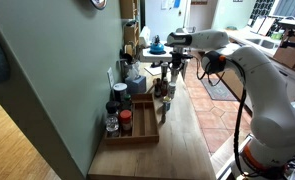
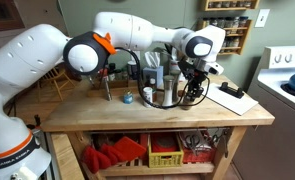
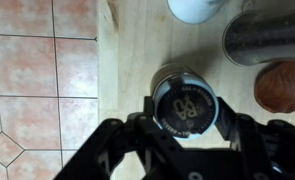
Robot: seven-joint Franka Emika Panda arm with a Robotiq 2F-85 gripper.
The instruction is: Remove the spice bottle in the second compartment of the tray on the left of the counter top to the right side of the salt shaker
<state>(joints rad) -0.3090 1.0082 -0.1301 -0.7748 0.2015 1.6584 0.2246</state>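
Observation:
In the wrist view the spice bottle (image 3: pixel 184 102) shows from above: a dark round cap with a printed logo, standing on the light wood counter top (image 3: pixel 127 60). My gripper (image 3: pixel 185 112) has a finger tight against each side of the cap. In both exterior views the gripper (image 1: pixel 173 70) (image 2: pixel 193 84) is at the far end of the counter top (image 1: pixel 182 130), away from the wooden tray (image 1: pixel 152 122). A white rounded shaker top (image 3: pixel 192 8) sits just beyond the bottle.
A steel canister (image 3: pixel 267 38) and a brown round lid (image 3: pixel 285 88) stand close beside the bottle. The tray holds a red-lidded jar (image 1: pixel 125 122) and taller dark-lidded jars (image 1: pixel 119 96). The counter edge drops to a tiled floor (image 3: pixel 37 80). A white pad (image 2: pixel 232 97) lies on the counter.

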